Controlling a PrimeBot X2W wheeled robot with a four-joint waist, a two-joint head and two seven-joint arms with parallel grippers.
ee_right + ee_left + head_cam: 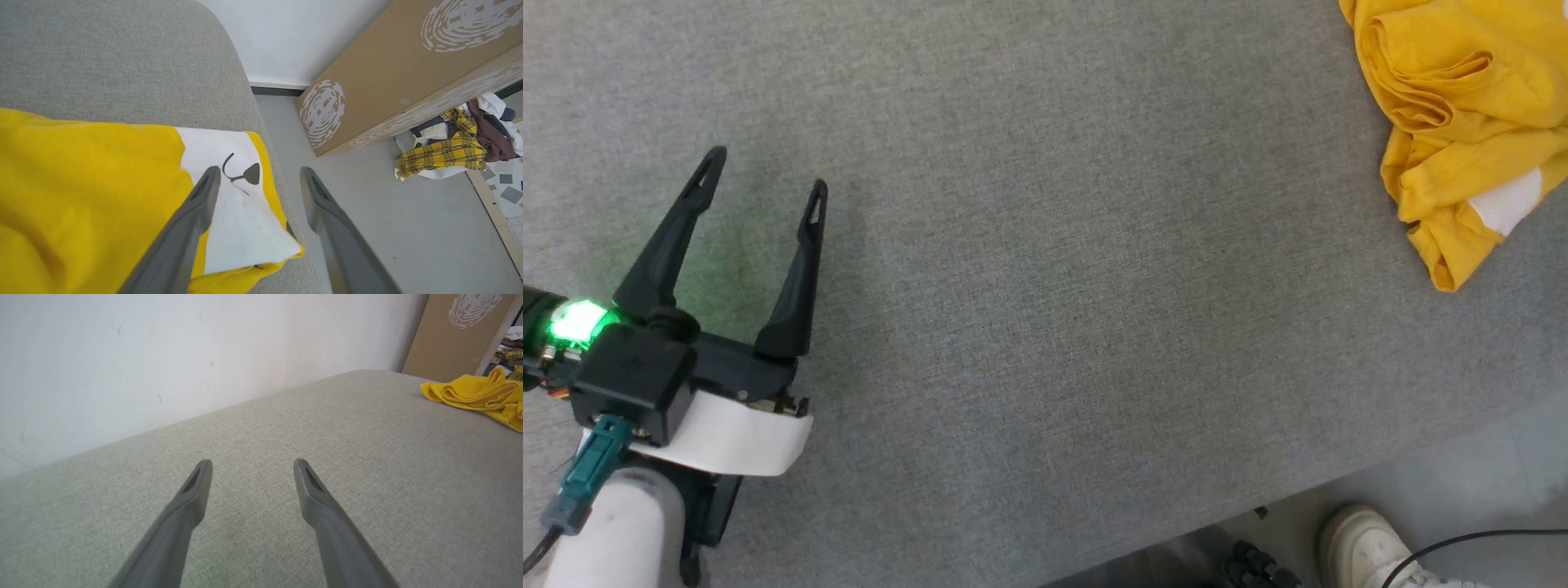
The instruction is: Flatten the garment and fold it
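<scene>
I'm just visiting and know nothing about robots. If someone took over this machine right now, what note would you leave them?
Left gripper: open, empty, over the bare grey surface, well apart from the garment.
Right gripper: open, holding nothing, poised over the garment's edge by a white patch.
Garment: bunched in folds near the surface's edge, floor just beyond.
Done: nothing flattened or folded yet.
Left: spread it flat, then fold it.

garment [81, 183] — yellow, white patch, black marks; surface [1045, 245] — grey weave
</scene>
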